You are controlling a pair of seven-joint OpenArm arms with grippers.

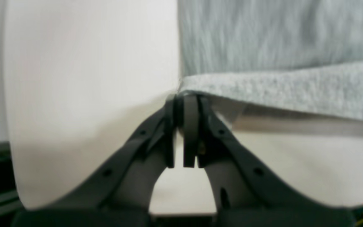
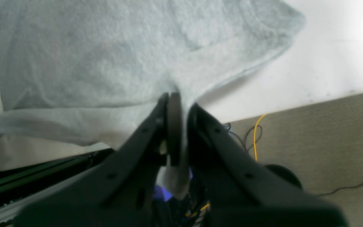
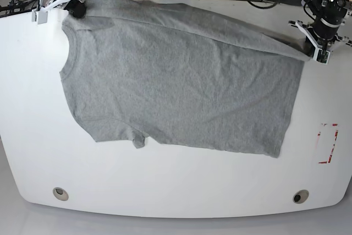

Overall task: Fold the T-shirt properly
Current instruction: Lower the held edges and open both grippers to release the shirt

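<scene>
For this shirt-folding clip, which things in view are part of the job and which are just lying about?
Part of the job: T-shirt; left gripper and right gripper, each shut on its far edge.

Just lying about: red-marked paper on the table; yellow cable on the floor.

A white table [image 3: 176, 185] carries the grey T-shirt [image 3: 181, 92], its far edge lifted.

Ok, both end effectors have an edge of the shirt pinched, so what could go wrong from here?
1. The left end effector pinches only a thin bit of the T-shirt corner; it may slip out.
2. The right end effector is beyond the table edge; cloth could drag off.
3. Uneven pulling may skew the fold.
</scene>
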